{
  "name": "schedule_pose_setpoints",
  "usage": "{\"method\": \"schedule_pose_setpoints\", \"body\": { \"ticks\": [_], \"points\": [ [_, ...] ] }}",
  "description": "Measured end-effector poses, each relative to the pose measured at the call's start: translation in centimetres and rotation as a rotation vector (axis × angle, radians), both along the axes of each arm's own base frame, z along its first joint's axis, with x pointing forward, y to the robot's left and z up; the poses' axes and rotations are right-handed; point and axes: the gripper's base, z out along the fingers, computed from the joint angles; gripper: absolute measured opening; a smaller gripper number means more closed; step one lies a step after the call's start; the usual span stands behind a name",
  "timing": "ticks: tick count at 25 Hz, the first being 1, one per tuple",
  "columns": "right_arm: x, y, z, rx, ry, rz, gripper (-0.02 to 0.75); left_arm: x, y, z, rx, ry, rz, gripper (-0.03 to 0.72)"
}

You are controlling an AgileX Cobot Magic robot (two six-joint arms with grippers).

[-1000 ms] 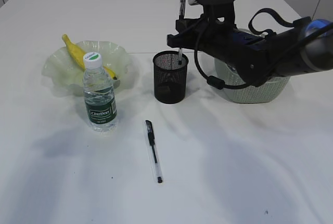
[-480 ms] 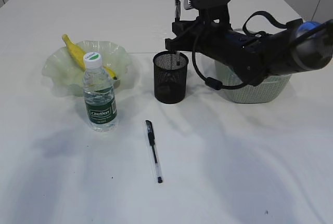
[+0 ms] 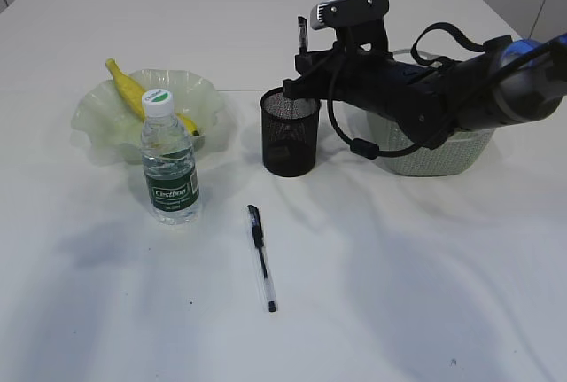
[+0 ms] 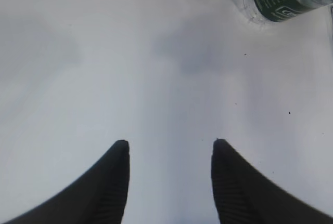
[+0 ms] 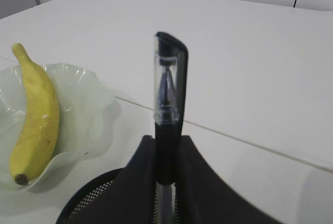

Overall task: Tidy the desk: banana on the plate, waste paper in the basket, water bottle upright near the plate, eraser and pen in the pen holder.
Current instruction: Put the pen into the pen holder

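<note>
One pen (image 3: 303, 35) is in hand and a second pen (image 3: 261, 256) lies on the table (image 3: 425, 293) in front of the pen holder (image 3: 290, 131), well apart from it. Over the last second the right gripper (image 3: 301, 76), clamped on the first pen, has shifted left and lowered, so the pen now stands upright at the holder's rim with its lower end inside; I judge insertion nearly complete, with release outstanding. The basket (image 3: 443, 156) sits to the right of the holder, behind the arm; its contents cannot be made out. The plate (image 3: 93, 116), left of the holder, carries the banana (image 3: 128, 89), and the water bottle (image 3: 169, 159) stands upright just in front of that plate. No eraser can be made out.

The right wrist view alone confirms the fingers (image 5: 192, 182) pinching the pen barrel above the mesh rim. The left wrist view alone shows the left gripper (image 4: 169, 148), jaws apart and empty, above bare table near the bottle's base.
</note>
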Motion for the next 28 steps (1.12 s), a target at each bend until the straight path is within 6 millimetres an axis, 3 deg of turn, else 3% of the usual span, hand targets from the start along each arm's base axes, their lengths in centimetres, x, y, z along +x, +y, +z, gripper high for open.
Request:
{"method": "schedule_pose_setpoints", "body": {
  "ticks": [8, 15, 28],
  "points": [
    [-0.01, -0.01, -0.07, -0.003, 0.007, -0.001, 0.104, 0.0, 0.0, 0.0, 0.0, 0.0, 0.0, 0.358],
    [-0.01, -0.01, -0.07, -0.003, 0.007, -0.001, 0.225, 0.0, 0.0, 0.0, 0.0, 0.0, 0.0, 0.358],
    [-0.15, -0.13, 0.31, -0.017, 0.032, -0.007, 0.237, 0.0, 0.0, 0.0, 0.0, 0.0, 0.0, 0.358]
  ]
}}
